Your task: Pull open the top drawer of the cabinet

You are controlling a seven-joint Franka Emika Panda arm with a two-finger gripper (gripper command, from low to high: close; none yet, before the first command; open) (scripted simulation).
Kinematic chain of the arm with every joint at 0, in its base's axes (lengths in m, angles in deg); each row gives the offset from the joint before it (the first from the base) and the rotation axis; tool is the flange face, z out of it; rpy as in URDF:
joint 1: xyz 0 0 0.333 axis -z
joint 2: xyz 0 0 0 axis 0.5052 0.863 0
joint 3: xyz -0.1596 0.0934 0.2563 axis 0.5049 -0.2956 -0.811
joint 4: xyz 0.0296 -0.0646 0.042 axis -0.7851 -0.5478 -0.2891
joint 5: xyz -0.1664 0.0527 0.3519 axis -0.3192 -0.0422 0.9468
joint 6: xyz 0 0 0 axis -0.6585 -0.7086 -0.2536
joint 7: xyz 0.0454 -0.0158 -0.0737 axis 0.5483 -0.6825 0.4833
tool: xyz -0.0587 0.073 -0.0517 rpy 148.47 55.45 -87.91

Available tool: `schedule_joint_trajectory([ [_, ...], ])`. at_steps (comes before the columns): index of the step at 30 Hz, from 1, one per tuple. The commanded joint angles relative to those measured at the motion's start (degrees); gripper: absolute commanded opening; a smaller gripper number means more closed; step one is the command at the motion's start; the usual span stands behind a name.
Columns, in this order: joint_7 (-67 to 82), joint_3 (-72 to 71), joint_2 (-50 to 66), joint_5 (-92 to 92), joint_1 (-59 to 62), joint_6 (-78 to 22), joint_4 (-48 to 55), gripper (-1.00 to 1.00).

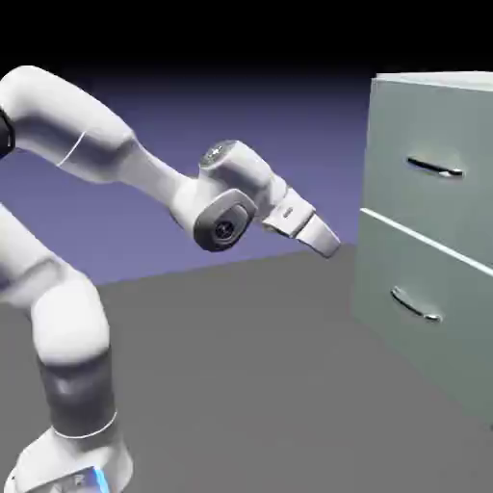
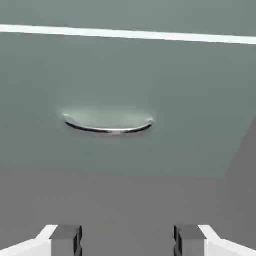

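Exterior view, left to right: the arm (image 1: 67, 289) is shown rising from the lower left and bent forward; the end effector (image 1: 327, 241) is held in free air above the floor (image 1: 241, 385), well apart from the cabinet (image 1: 433, 250) at the right. 2 drawer fronts are stacked there, split by a light seam. The top drawer (image 1: 433, 144) is seen closed, flush with the cabinet face, its bowed handle (image 1: 433, 168) untouched. The lower drawer (image 1: 424, 289) carries a bowed handle (image 1: 416, 304).

Hand view, left to right: the 2 fingertips (image 2: 66, 239) are seen at the bottom edge, set wide apart with nothing between them, so the end effector is read as open and empty. The bowed handle (image 2: 108, 125) is centred ahead, with the seam (image 2: 128, 34) above it; the camera is therefore judged to be aimed at the lower front, not the target.

Step in hand: the approach, judged barely begun. The next move is judged to call for a rise and an advance, so that the open fingers bracket the top handle before closing.

Hidden or unclear: the cabinet's right side and base are cut off in the exterior view; the top handle is absent from the hand view.
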Motion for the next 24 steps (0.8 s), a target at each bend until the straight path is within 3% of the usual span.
schedule_joint_trajectory([
  [1, 2.4, -1.1, -1.0, 2.5, 1.7, -0.6, 0.7, 0.00],
  [24, 57.5, -27.5, -24.2, 59.8, 40.4, -14.4, 17.5, 0.00],
])
